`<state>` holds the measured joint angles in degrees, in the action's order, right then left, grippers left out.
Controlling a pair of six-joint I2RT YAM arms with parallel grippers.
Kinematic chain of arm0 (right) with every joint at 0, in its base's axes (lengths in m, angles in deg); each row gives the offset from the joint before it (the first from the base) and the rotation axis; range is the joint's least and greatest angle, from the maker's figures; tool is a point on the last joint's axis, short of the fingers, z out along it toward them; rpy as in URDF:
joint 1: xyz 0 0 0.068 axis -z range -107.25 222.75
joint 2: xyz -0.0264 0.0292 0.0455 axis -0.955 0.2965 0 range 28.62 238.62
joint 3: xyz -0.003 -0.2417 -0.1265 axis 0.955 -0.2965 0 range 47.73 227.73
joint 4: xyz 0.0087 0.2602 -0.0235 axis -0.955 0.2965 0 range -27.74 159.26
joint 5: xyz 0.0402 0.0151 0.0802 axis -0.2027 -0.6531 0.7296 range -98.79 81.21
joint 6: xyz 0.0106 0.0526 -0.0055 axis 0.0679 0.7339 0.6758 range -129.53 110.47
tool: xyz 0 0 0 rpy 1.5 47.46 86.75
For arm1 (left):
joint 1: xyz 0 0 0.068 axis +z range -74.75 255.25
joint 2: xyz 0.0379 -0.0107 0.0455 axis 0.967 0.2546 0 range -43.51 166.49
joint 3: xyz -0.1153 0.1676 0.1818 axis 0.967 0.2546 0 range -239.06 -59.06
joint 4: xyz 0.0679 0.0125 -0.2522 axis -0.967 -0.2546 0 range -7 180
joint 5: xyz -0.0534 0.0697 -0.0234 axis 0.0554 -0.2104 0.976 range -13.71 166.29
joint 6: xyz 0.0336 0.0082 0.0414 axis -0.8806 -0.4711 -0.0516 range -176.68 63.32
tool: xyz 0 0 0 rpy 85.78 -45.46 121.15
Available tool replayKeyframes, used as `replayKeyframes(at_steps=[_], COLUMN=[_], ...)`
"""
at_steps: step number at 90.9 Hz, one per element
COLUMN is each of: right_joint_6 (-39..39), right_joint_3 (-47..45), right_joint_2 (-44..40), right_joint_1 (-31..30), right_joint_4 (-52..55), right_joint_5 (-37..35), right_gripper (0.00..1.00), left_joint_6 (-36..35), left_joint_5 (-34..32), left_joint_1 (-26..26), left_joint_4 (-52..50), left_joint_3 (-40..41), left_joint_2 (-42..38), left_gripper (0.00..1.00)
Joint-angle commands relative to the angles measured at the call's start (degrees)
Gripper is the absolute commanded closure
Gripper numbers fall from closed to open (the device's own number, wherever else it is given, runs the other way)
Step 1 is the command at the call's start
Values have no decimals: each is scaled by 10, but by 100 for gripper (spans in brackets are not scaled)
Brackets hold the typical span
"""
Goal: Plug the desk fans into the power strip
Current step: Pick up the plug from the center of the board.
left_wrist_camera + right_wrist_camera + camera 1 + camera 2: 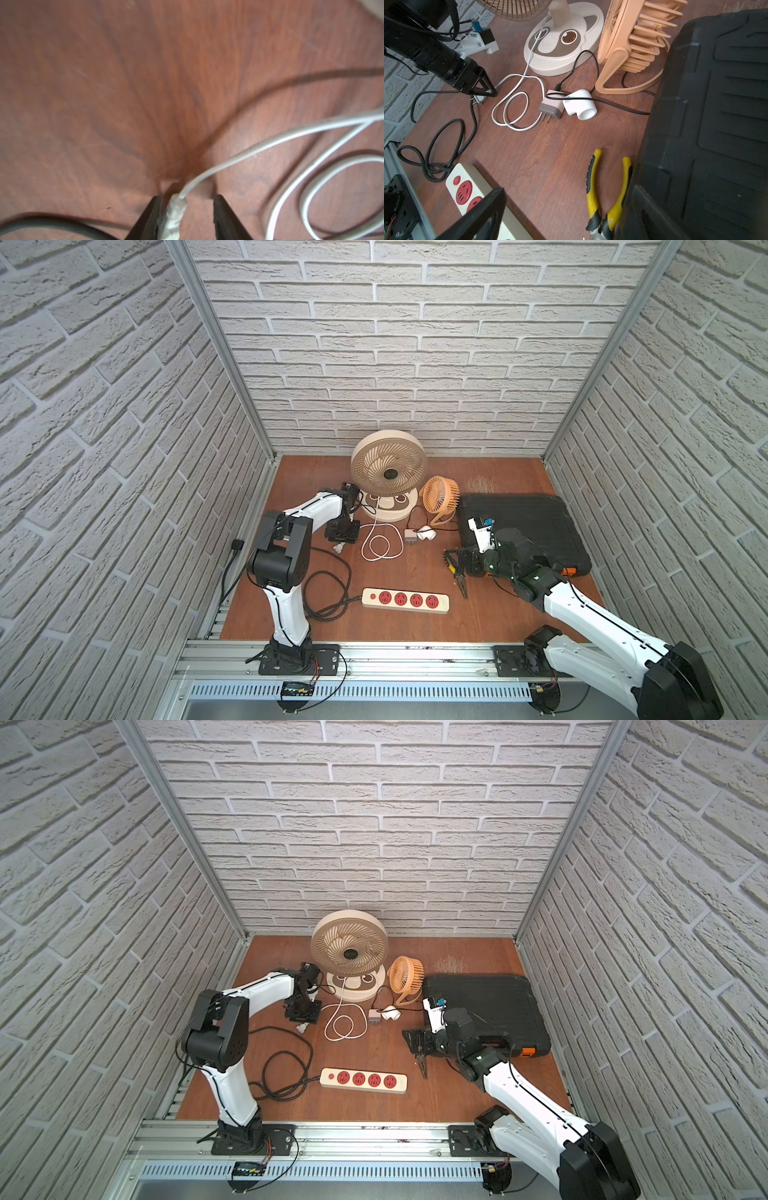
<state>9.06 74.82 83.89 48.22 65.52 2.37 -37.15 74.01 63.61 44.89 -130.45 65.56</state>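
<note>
**Left jaws straddle the fan plug; strip lies apart**

The long cream-white power strip (405, 600), with four red sockets, lies near the front of the brown wooden table (415, 572), its black cord (475, 124) coiled toward the left arm. Well behind it, the left gripper (187, 199) straddles the white two-pin plug (173, 216) of the round cream desk fan (389, 466). One finger touches the plug and the other stands off, so the jaws are not yet clamped. The right gripper (451, 562) hovers spread wide, empty, above yellow-handled pliers (459, 583) beside a black plastic case (523, 526).

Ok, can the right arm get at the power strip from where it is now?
Probably yes: the right claw hangs open near the cordless end of the power strip. Only the pliers lie on the table between them, flat and off the strip.
</note>
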Motion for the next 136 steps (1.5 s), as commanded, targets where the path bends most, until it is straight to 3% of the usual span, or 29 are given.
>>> replayKeyframes(at_steps=[1,35,65,86,123,136], right_joint_6=[-8,-9,-9,-10,9,32], right_joint_3=[14,14,11,6,52,87], right_joint_2=[-12,-9,-13,-5,22,31], right_joint_1=[-5,-6,-10,-14,-32,-50], right_joint_4=[-2,-4,-12,-46,-83,-101], right_joint_5=[-8,-7,4,63,191,214], right_gripper=[1,1,1,0,17,30], left_joint_6=[0,4,39,72,119,119], left_joint_5=[-25,-38,0,47,159,191], left_joint_1=[-10,-20,-25,-33,-43,-52], left_joint_4=[-1,13,37,92,280,352], left_joint_3=[-2,12,50,116,239,275], left_joint_2=[20,-23,-156,-277,-460,-497], left_gripper=[63,100,100,100,100,100])
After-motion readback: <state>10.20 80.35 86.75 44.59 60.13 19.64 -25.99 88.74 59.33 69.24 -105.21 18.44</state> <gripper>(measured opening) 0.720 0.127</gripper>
